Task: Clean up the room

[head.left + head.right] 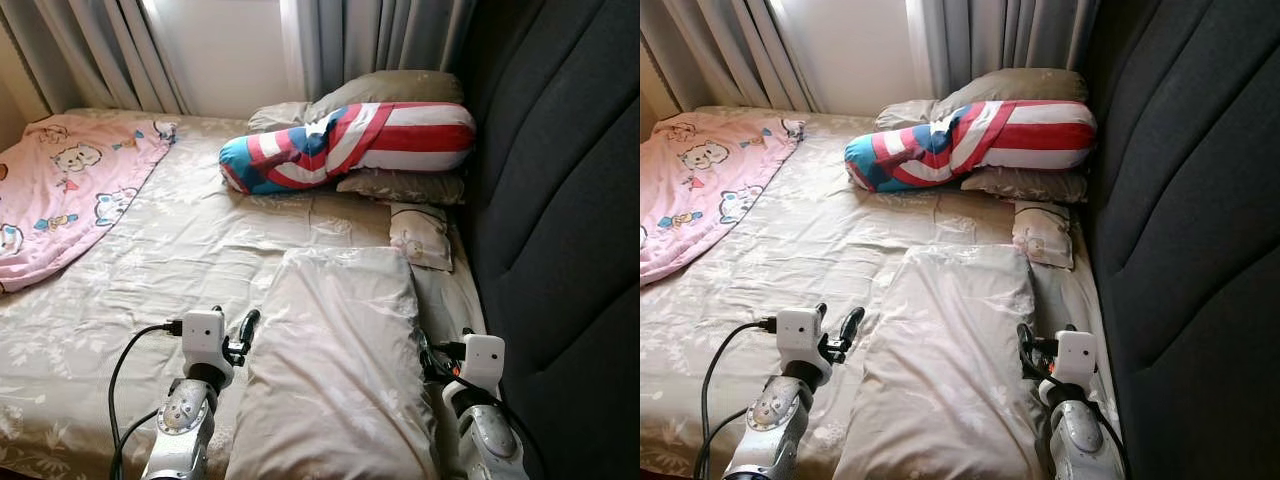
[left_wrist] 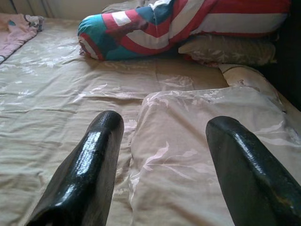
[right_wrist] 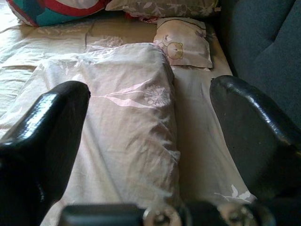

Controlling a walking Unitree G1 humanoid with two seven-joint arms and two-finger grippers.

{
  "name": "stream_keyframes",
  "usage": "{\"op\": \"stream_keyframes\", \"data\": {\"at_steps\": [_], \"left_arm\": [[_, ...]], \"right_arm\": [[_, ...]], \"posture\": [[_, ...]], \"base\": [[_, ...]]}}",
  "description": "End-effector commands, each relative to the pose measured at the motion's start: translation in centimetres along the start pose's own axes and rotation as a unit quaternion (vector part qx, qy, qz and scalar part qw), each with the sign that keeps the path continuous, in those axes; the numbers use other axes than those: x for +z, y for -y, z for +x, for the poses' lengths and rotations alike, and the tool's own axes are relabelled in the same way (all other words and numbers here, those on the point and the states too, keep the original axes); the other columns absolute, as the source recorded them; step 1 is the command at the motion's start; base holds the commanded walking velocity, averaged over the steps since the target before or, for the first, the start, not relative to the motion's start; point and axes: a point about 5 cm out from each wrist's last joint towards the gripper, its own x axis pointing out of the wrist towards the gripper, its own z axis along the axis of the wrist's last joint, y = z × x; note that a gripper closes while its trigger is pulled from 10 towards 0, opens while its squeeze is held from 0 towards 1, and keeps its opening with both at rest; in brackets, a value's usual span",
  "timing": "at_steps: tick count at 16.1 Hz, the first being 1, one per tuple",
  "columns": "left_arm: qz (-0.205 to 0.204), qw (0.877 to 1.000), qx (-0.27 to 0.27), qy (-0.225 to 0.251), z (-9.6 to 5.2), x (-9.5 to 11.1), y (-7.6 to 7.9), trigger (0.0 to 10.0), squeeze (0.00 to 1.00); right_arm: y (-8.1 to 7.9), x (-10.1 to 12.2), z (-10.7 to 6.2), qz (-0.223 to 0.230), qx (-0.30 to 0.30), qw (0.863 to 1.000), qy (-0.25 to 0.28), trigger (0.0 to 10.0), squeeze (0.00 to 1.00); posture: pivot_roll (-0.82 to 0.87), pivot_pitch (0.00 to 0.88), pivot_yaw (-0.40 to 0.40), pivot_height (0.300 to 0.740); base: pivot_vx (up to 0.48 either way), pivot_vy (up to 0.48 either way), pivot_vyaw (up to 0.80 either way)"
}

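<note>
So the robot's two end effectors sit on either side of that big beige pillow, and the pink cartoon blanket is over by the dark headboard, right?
Not quite. The pink blanket lies on the side away from the headboard, as the left eye view shows. The end effectors, left and right, do flank the beige pillow.

A dark padded headboard is seen along the right of the bed, and grey curtains are hung beyond the far end of the bed.

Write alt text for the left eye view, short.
Both grippers, left and right, open, flank a large beige floral pillow lying on a beige bed sheet. Beyond it a red, white and blue bolster lies on stacked pillows by the dark headboard; a pink cartoon blanket covers the far left.
</note>
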Motion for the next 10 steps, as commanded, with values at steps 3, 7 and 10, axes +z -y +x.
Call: {"op": "stream_keyframes", "data": {"at_steps": [3, 7, 10], "left_arm": [[-0.001, 1.000, 0.001, 0.002, 0.15, 0.31, 0.01, 10.0, 0.00], [0.001, 1.000, 0.000, 0.002, 0.23, 0.40, 0.00, 10.0, 0.00], [0.001, 1.000, -0.001, 0.001, 0.26, 0.41, 0.04, 10.0, 0.00]], "right_arm": [[-0.08, 0.05, 0.01, 0.000, -0.002, 1.000, -0.002, 10.0, 0.00], [-0.26, -0.05, 0.14, 0.005, -0.004, 1.000, -0.008, 10.0, 0.00], [-0.36, -0.15, 0.18, 0.005, -0.004, 1.000, -0.013, 10.0, 0.00]], "posture": [[-0.07, 0.013, -0.023, 0.740], [-0.07, 0.009, -0.021, 0.740], [-0.07, 0.004, -0.018, 0.740]], "base": [[0.000, 0.256, 0.00], [0.000, 0.000, 0.00], [0.000, 0.000, -0.70]]}}
